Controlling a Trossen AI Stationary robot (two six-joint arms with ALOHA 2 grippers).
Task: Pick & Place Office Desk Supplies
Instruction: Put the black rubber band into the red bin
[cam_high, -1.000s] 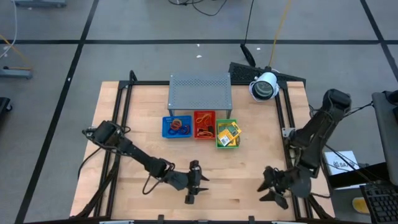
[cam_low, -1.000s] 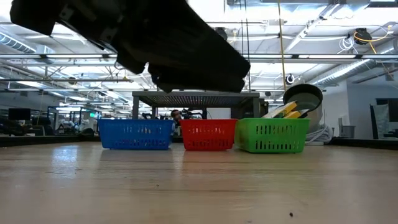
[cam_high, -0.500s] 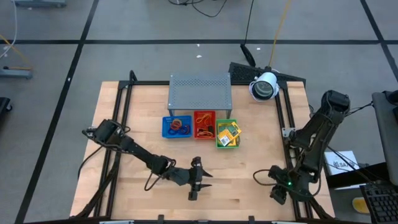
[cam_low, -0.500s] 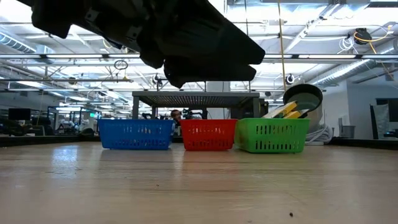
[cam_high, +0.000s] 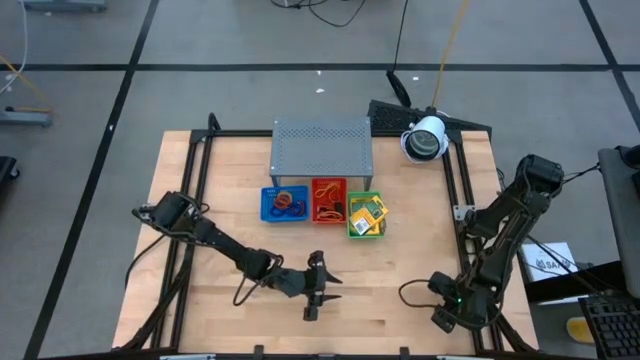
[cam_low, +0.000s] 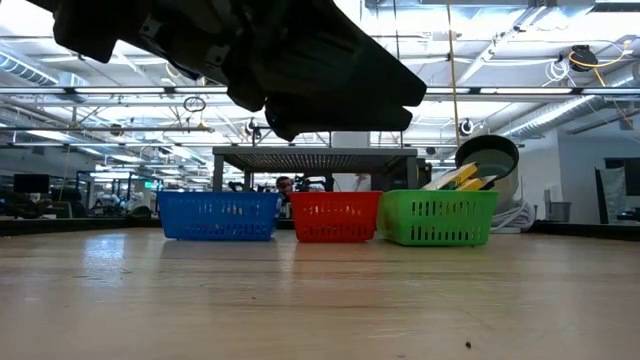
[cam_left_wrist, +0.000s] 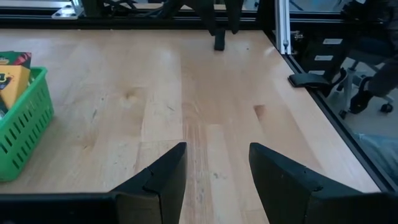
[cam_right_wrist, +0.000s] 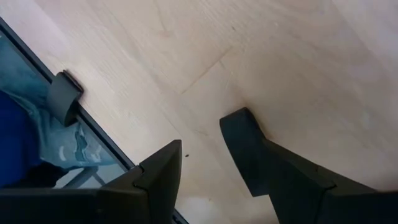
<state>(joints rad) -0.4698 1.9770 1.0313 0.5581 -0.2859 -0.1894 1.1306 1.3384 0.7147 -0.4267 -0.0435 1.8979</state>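
Observation:
Three small trays stand in a row on the table: blue (cam_high: 285, 204), red (cam_high: 328, 200) and green (cam_high: 366, 216). Orange rubber bands and small rings (cam_high: 288, 201) lie in the blue tray. The yellow-and-green packets (cam_high: 369, 211) fill the green tray and also show in the left wrist view (cam_left_wrist: 12, 74). My left gripper (cam_high: 320, 287) (cam_left_wrist: 217, 149) is open over bare wood, nearer the table's near edge than the trays. My right gripper (cam_high: 442, 306) (cam_right_wrist: 205, 134) is open above the table's near right corner, holding nothing.
The grey perforated shelf (cam_high: 322, 145) stands just behind the trays. A white round device (cam_high: 426, 138) sits at the far right corner. Black frame rails (cam_high: 452, 190) run along the table's sides. My left arm fills the top of the low view (cam_low: 250, 60). Bare wood lies between trays and near edge.
My right arm has drawn its gripper back toward the near right corner and tipped it downward toward the table. My left gripper has shifted a little toward the table's right. The trays and their contents have stayed in place.

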